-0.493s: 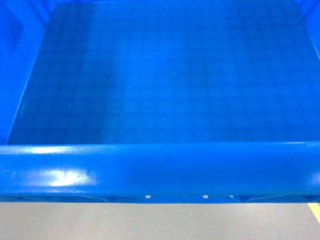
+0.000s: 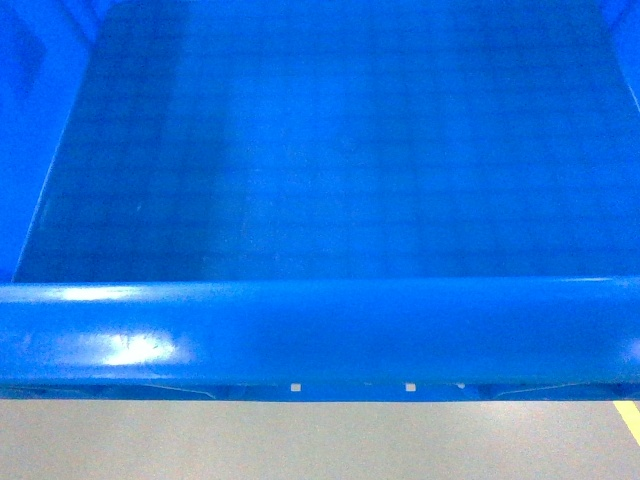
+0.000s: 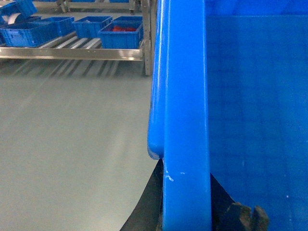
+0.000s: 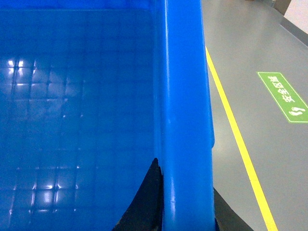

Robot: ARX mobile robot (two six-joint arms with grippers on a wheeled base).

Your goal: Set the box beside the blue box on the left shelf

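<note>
The box, a bright-blue crate, fills the head view with its grid floor (image 2: 330,150) and its thick near rim (image 2: 320,335). It hangs above the grey floor. My left gripper (image 3: 186,211) is shut on the crate's left side rim (image 3: 185,110), with one black finger (image 3: 148,209) outside the wall and the other inside. My right gripper (image 4: 187,211) is shut on the right side rim (image 4: 185,96), its inner finger (image 4: 147,202) against the wall. Far off in the left wrist view, a roller shelf (image 3: 72,52) carries several blue boxes (image 3: 120,36). Neither gripper shows in the head view.
Grey floor (image 3: 67,144) lies between me and the shelf. A yellow floor line (image 4: 236,130) runs along the right side, with a green floor sign (image 4: 284,96) beyond it. The line's end shows at the head view's lower right (image 2: 630,418).
The crate's near rim sits slightly higher in the head view than before. Both grips on it are unchanged.
</note>
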